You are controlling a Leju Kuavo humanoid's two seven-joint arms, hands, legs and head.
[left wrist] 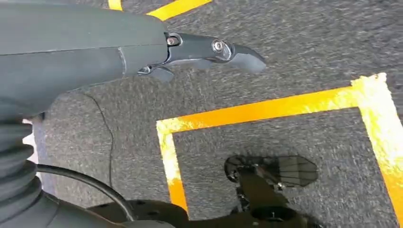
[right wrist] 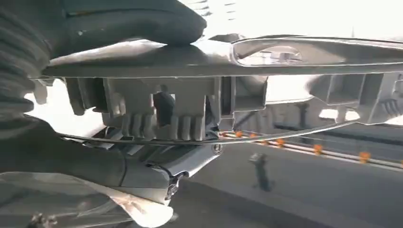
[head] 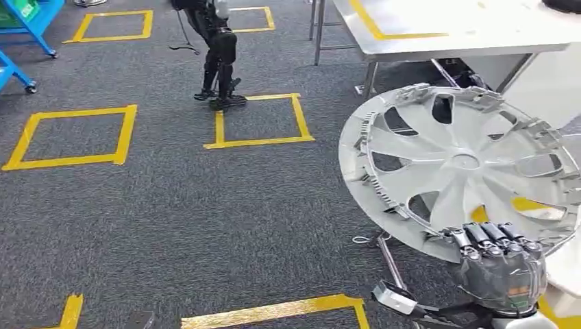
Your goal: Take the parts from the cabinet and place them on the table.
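Observation:
A silver wheel cover (head: 460, 164) hangs above the carpet at the right of the head view, its hollow back face turned up. My right hand (head: 499, 264) grips its near rim, fingers over the edge. In the right wrist view the wheel cover's rim (right wrist: 199, 59) and its clips run across the picture, with my right hand (right wrist: 133, 21) clamped on it, thumb on one face and fingers on the other. The steel table (head: 438, 31) stands just beyond the cover. My left hand (left wrist: 209, 50) hangs over the floor with its fingers stretched out and holds nothing.
Yellow tape squares (head: 257, 120) mark the grey carpet. Another dark humanoid robot (head: 218, 51) stands at the back middle. A blue cart (head: 27, 27) is at the far left. The table's legs (head: 318, 31) reach the floor near the cover.

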